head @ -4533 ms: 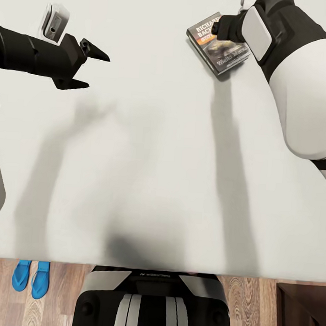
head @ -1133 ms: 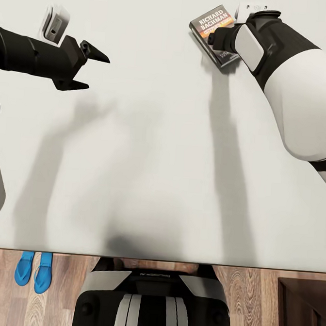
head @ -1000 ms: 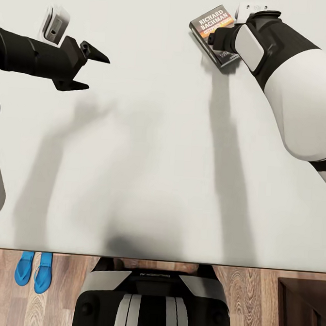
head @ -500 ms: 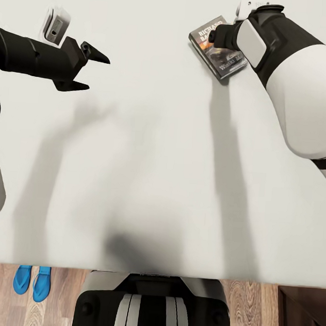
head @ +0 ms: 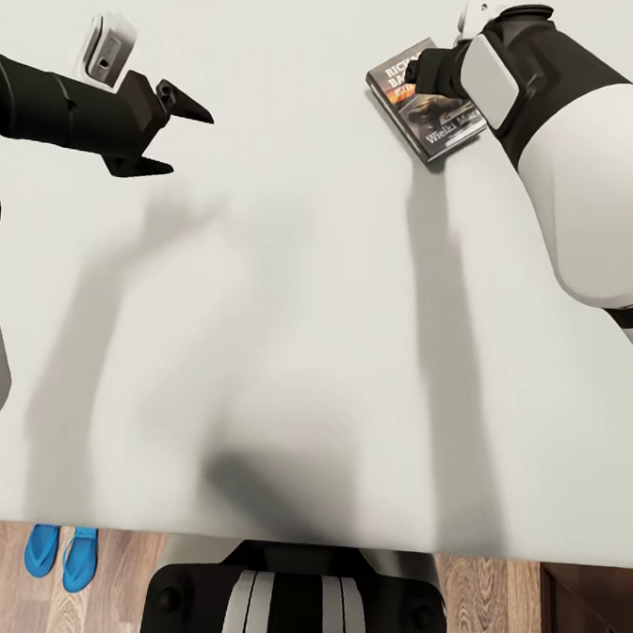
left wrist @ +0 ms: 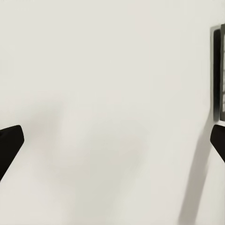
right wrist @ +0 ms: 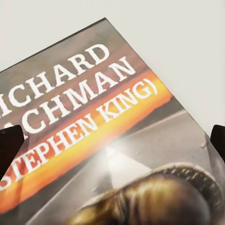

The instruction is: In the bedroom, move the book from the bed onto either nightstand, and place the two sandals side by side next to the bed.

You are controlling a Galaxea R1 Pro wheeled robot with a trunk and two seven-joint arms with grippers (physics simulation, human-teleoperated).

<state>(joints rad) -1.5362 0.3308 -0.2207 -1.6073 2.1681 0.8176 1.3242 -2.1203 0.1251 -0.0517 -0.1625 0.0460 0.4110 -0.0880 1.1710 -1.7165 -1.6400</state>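
The book (head: 434,117) lies flat on the pale mattress of the bed (head: 290,286), far right of centre. My right gripper (head: 430,74) hovers just over its title end. In the right wrist view the cover (right wrist: 117,117) lies close below the right gripper (right wrist: 112,140), whose fingertips (right wrist: 9,145) stand wide apart, open and holding nothing. My left gripper (head: 185,141) hangs open over bare mattress at the left; its wrist view catches the book's edge (left wrist: 218,70). The two blue sandals (head: 59,553) lie side by side on the wood floor by the bed's near edge.
A dark brown nightstand corner (head: 586,619) stands on the floor at the bottom right, beside the bed. My own trunk (head: 296,603) presses against the bed's near edge. Wood-plank floor (head: 485,602) runs along the bottom.
The whole view has shifted, with the bed's near edge lower in the picture. My right gripper has moved from the book's middle to over its title end. The left arm holds still.
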